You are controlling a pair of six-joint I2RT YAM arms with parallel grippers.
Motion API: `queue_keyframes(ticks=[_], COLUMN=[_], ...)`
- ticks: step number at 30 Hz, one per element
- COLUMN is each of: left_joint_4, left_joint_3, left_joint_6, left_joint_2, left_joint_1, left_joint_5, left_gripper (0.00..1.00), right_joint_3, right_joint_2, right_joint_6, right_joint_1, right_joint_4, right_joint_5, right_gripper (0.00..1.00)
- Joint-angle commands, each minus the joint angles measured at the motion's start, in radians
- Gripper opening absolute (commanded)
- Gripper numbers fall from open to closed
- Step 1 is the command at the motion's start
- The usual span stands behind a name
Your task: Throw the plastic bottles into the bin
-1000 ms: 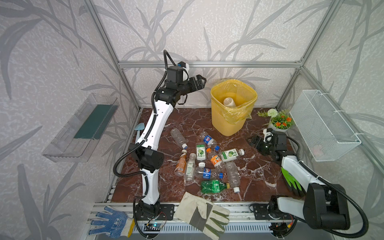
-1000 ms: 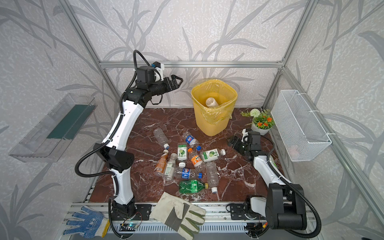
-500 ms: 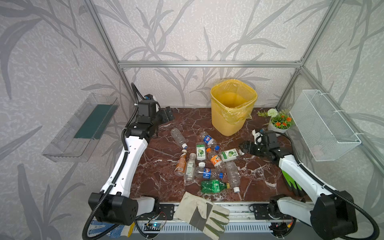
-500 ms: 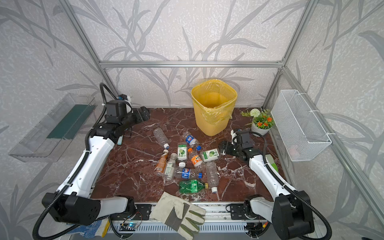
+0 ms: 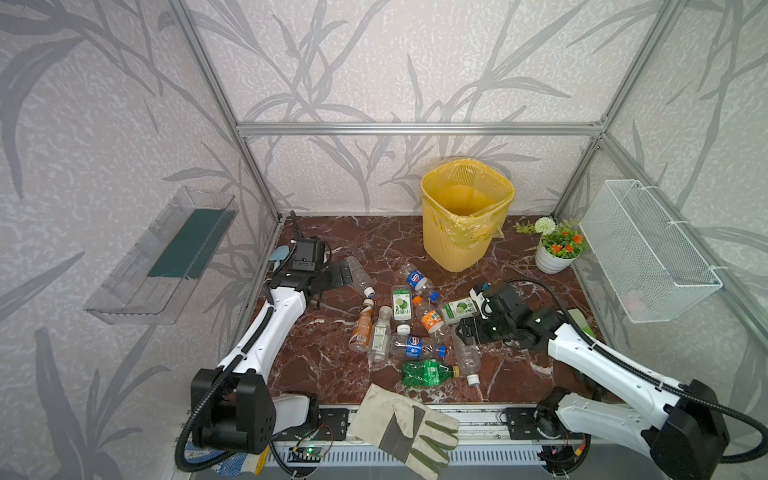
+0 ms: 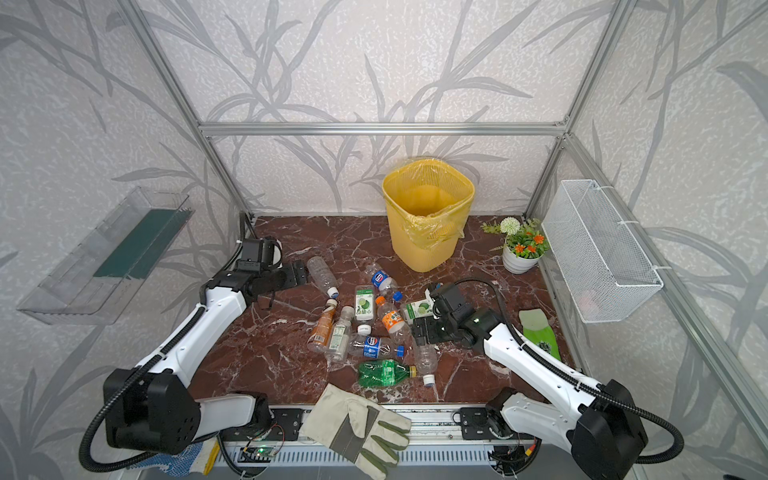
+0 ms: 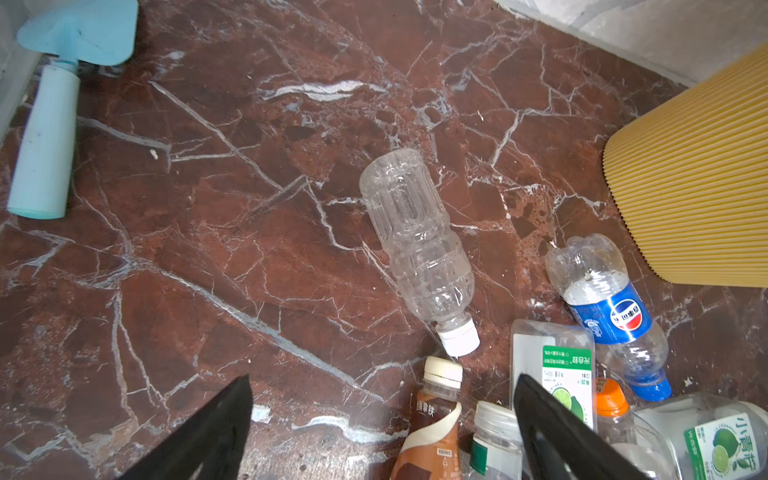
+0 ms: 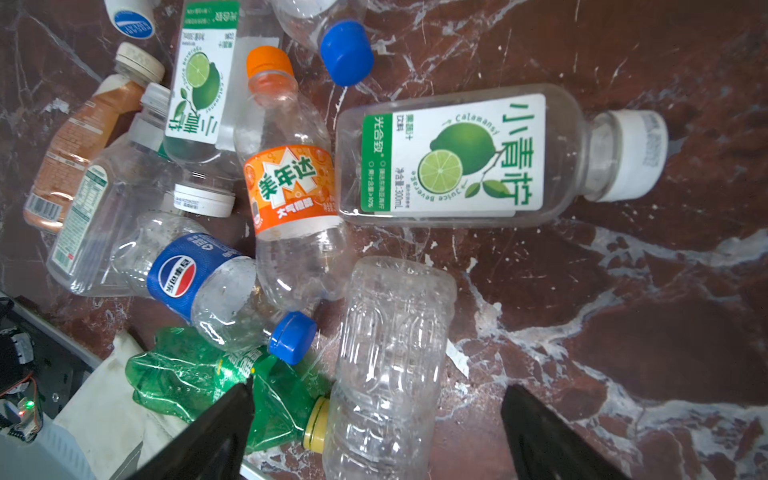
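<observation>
Several plastic bottles (image 5: 409,328) lie jumbled mid-table in both top views. The yellow bin (image 5: 457,249) stands behind them; nothing shows inside it. My left gripper (image 7: 382,380) is open and empty, low at the table's left. A clear unlabelled bottle (image 7: 415,241) lies just beyond its tips, and a brown bottle (image 7: 436,415) lies between its fingers. My right gripper (image 8: 376,388) is open at the pile's right edge (image 6: 419,332). It straddles a clear ribbed bottle (image 8: 390,332) without gripping it. A green bottle (image 8: 199,374) lies beside that one.
A pale blue trowel (image 7: 45,137) lies by the left wall. A flower pot (image 5: 557,253) stands at the back right under a white wire basket (image 5: 648,249). A clear tray (image 5: 166,257) hangs on the left wall. A work glove (image 5: 407,419) lies on the front rail.
My left arm has swung down from beside the bin to the table's left side. The bottle seen in the bin's mouth has dropped from sight. My right gripper has moved forward to the pile.
</observation>
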Motion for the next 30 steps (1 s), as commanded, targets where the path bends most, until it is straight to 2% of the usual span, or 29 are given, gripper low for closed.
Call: queue_keyframes(ticks=[1, 11, 19, 30], left_joint_4=[-0.025, -0.015, -0.017, -0.018], left_joint_3=[0.038, 0.034, 0.033, 0.032], left_joint_6=[0.022, 0.011, 0.009, 0.009], left_joint_2=[0.03, 0.042, 0.042, 0.051], left_joint_1=[0.01, 0.013, 0.015, 0.017], left_joint_5=[0.038, 0.074, 0.071, 0.065], left_gripper=[0.97, 0.96, 0.95, 0.95], right_joint_3=[-0.027, -0.039, -0.032, -0.045], right_joint_2=[-0.004, 0.073, 0.181, 0.264], right_joint_6=[0.04, 0.061, 0.066, 0.07], right_joint_1=[0.023, 0.092, 0.105, 0.11], right_joint_4=[-0.041, -0.018, 0.025, 0.078], right_joint_5=[0.035, 0.062, 0.052, 0.057], right_gripper=[0.93, 0.9, 0.86, 0.74])
